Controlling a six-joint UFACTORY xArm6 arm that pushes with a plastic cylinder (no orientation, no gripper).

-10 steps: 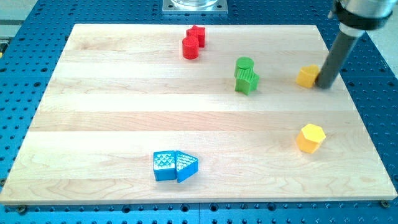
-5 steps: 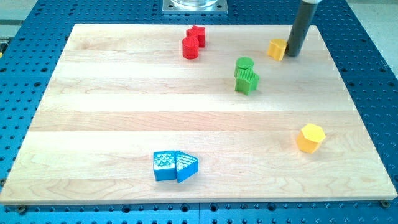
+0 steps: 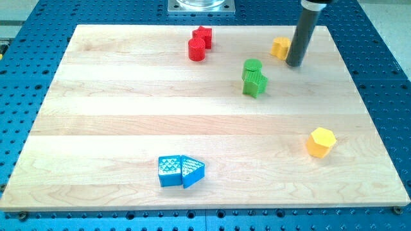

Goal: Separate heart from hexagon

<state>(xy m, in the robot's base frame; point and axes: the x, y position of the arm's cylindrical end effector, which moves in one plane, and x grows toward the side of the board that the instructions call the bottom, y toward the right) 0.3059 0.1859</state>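
Observation:
The yellow heart lies near the view's top right of the wooden board. The yellow hexagon sits far below it, at the view's lower right. My tip rests on the board just right of and slightly below the heart; the rod partly hides the heart's right edge. I cannot tell whether the tip touches the heart.
A red star and a red cylinder touch at the view's top centre. A green cylinder and a green block touch left of my tip. Two blue blocks touch at the view's bottom.
The heart was pushed up and to the left, away from the hexagon. My tip followed it, then drew back slightly down to the heart's lower right.

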